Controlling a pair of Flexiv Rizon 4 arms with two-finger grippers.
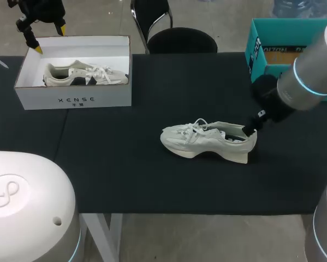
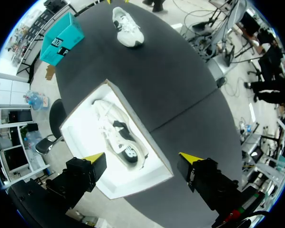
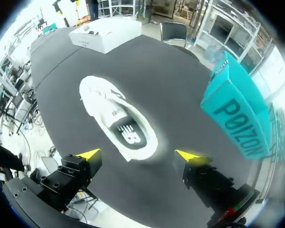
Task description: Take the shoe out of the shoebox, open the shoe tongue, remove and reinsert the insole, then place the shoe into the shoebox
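Observation:
A pale sneaker [image 1: 207,141] lies on its sole in the middle of the black table, toe to the left. My right gripper [image 1: 249,130] hangs just above its heel. In the right wrist view the fingers [image 3: 90,154] stand wide open on either side of the heel of this sneaker [image 3: 111,116], not touching it, and its dark insole [image 3: 128,135] shows inside. A white shoebox [image 1: 73,97] at the far left holds a second sneaker [image 1: 87,75]. My left gripper [image 1: 49,39] is open above the box's far left corner, over the boxed sneaker [image 2: 116,135].
A teal box [image 1: 283,52] stands at the table's far right, just beyond my right arm. The seam between two black tabletops [image 1: 65,128] runs under the shoebox. Bare tabletop lies in front of the loose sneaker.

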